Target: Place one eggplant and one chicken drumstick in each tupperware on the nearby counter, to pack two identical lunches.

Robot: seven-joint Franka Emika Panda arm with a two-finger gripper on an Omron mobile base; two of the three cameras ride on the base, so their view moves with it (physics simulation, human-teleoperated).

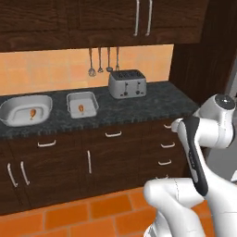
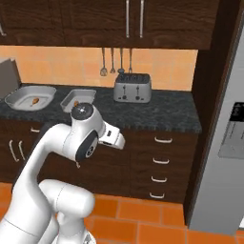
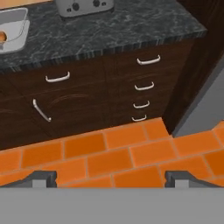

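Two pale grey tupperware stand on the dark counter (image 1: 139,104): a wide tub (image 1: 16,113) at the left and a smaller tray (image 1: 89,102) beside it. A chicken drumstick (image 1: 33,113) lies in the tub and another drumstick (image 1: 81,109) in the tray. The tray's corner (image 3: 13,26) with its drumstick (image 3: 2,36) shows at the top left of the hand view. My gripper (image 3: 111,179) is open and empty, hanging above the orange floor tiles in front of the drawers, well away from the containers. The eggplant is out of view.
A silver toaster (image 1: 127,84) stands on the counter right of the tray. Utensils (image 1: 102,62) hang on the wall behind. Dark drawers with silver handles (image 3: 142,85) face me. A tall dark panel and a grey fridge (image 2: 224,124) close off the right side.
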